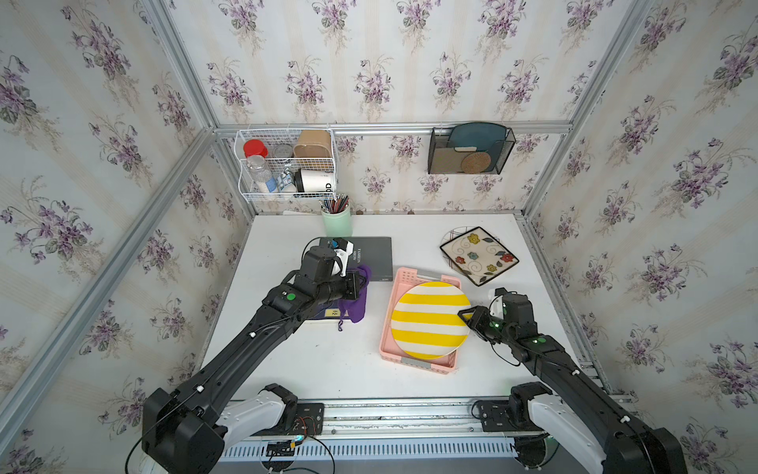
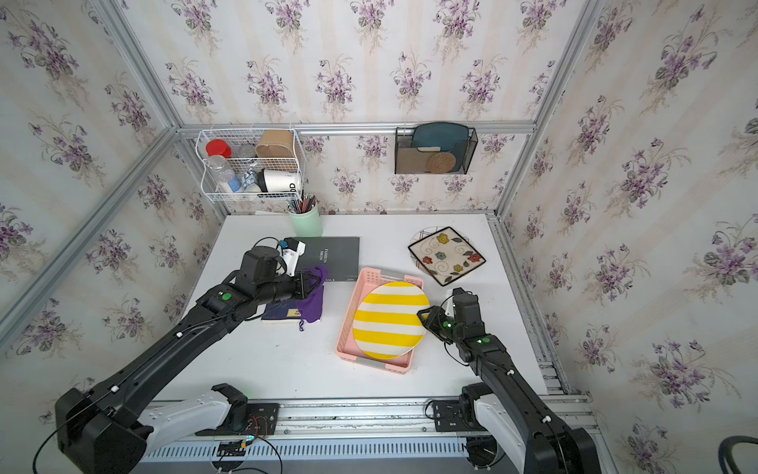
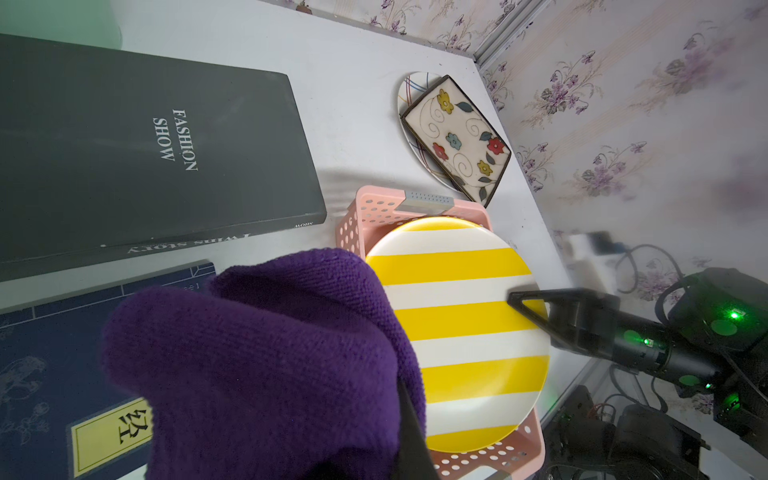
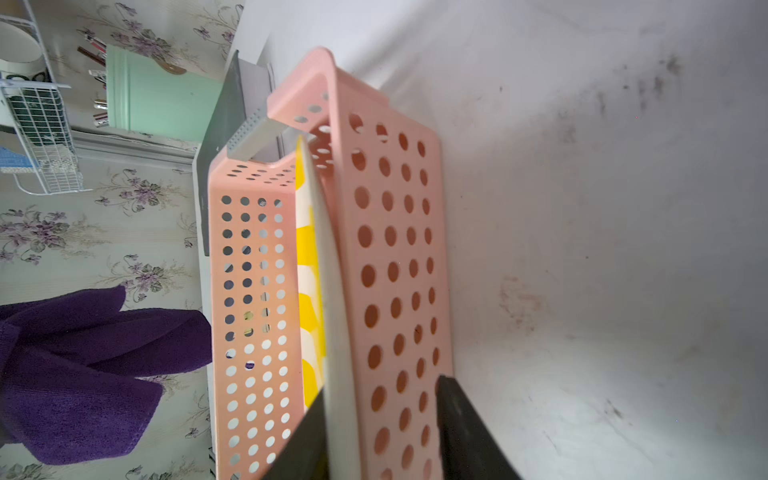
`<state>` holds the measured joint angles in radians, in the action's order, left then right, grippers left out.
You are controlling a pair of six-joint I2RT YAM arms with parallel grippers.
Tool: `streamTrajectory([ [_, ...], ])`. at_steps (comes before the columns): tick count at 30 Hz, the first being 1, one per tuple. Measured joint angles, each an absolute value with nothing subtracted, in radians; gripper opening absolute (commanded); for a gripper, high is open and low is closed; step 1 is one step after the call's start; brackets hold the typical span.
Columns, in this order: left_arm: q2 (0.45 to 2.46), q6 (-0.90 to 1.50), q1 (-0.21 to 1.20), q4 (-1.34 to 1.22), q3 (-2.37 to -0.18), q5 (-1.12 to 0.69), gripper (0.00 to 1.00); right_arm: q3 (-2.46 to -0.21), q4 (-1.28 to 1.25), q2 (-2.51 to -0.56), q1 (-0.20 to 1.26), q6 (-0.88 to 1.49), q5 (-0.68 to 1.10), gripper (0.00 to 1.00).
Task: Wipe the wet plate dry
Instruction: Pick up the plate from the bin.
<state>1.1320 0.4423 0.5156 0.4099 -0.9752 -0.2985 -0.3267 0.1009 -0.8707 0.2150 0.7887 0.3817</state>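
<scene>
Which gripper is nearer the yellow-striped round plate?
Right. The right gripper straddles the rim of the yellow-striped plate; the left gripper, holding a purple cloth, hangs well apart.

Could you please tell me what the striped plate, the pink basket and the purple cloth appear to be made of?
Striped plate: likely glazed ceramic, possibly melamine; glossy, with soft reflections.
Pink basket: moulded plastic, matte, with rows of round holes.
Purple cloth: soft textile, fuzzy, with a visible weave.

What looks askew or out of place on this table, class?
The yellow striped plate appears to sit tilted in the pink basket, with one edge riding over the rim instead of lying flat inside. Further back, the square floral plate lies crooked on a round plate.
</scene>
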Motion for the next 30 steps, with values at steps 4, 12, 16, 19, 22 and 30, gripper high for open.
streamTrajectory([
  [4, 1.138, 0.448, 0.516, 0.402, -0.973, -0.309, 0.0, -0.327, 0.062, -0.87, 0.221, 0.793, 0.379, 0.16],
  [12, 1.157, 0.467, 0.516, 0.38, -0.97, -0.335, 0.0, -0.324, 0.129, -0.827, 0.225, 0.785, 0.321, 0.35],
  [16, 1.158, 0.47, 0.516, 0.366, -0.97, -0.339, 0.0, -0.324, 0.142, -0.792, 0.229, 0.786, 0.309, 0.15],
  [19, 1.159, 0.474, 0.516, 0.36, -0.97, -0.34, 0.0, -0.321, 0.125, -0.791, 0.228, 0.787, 0.315, 0.0],
  [22, 1.161, 0.478, 0.516, 0.358, -0.97, -0.342, 0.0, -0.322, 0.101, -0.815, 0.229, 0.789, 0.327, 0.0],
  [30, 1.15, 0.492, 0.522, 0.341, -0.97, -0.391, 0.0, -0.409, 0.199, -0.765, 0.235, 0.775, 0.304, 0.0],
])
